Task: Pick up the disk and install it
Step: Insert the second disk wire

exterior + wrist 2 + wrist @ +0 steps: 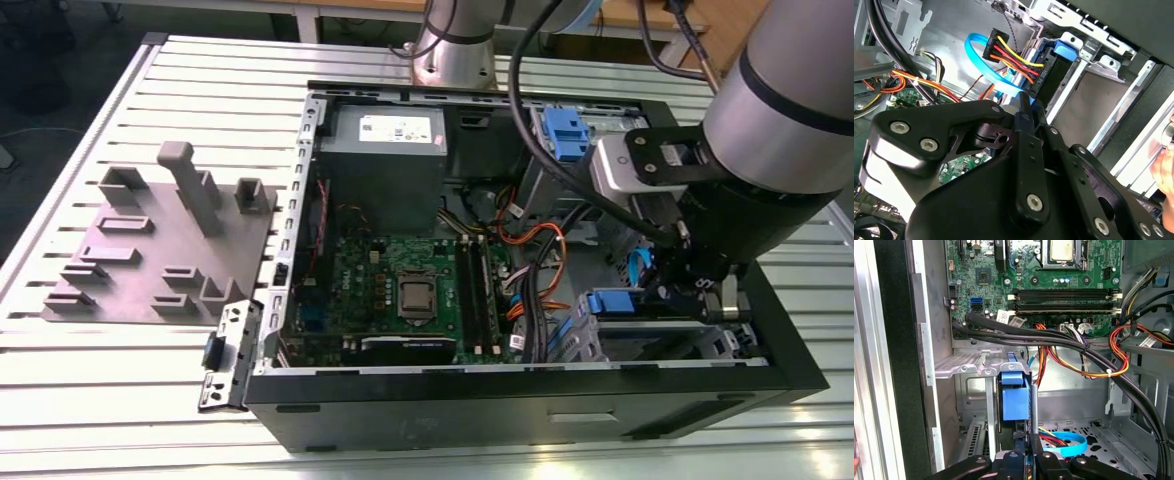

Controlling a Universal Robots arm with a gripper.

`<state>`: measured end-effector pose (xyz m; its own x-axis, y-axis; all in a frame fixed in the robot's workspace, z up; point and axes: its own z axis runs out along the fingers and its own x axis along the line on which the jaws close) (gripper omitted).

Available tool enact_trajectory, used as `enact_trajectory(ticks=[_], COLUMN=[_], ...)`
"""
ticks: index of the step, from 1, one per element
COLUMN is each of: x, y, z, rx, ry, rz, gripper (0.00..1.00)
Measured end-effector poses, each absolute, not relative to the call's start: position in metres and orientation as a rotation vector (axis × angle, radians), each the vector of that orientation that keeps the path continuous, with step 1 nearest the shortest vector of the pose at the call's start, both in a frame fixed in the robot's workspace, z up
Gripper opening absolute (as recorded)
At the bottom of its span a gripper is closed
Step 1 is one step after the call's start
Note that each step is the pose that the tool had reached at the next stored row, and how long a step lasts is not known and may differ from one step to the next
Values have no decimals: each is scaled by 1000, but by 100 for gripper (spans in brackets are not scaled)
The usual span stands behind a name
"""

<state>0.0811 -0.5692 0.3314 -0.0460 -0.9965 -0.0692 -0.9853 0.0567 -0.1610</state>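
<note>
The disk [1015,396] stands on edge in the metal drive cage [961,365] at the case's front corner, its bright blue bracket [1063,50] facing outward. Coloured power wires and a light-blue data cable [979,55] run to its end. In both wrist views my gripper [1029,102] is shut on the disk's thin edge, with the black fingers [1041,460] close together on either side of it. In the exterior view the disk's blue bracket [611,302] sits low on the right of the open case, with my gripper [701,285] just beside it.
The green motherboard [400,285] lies in the case's middle. A grey power supply with a white sticker [384,150] and another blue latch [563,135] are at the back. Thick black cables [1054,337] cross near the cage. A grey fixture plate [147,250] lies outside. A hand [1166,165] shows at the edge.
</note>
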Motion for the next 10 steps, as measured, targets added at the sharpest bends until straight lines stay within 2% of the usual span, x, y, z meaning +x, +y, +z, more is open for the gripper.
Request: enact_trajectory(ticks=[10], x=[82], y=[-570], z=[327], rx=[-2051], ry=[2160], rz=[-104], gripper=[16])
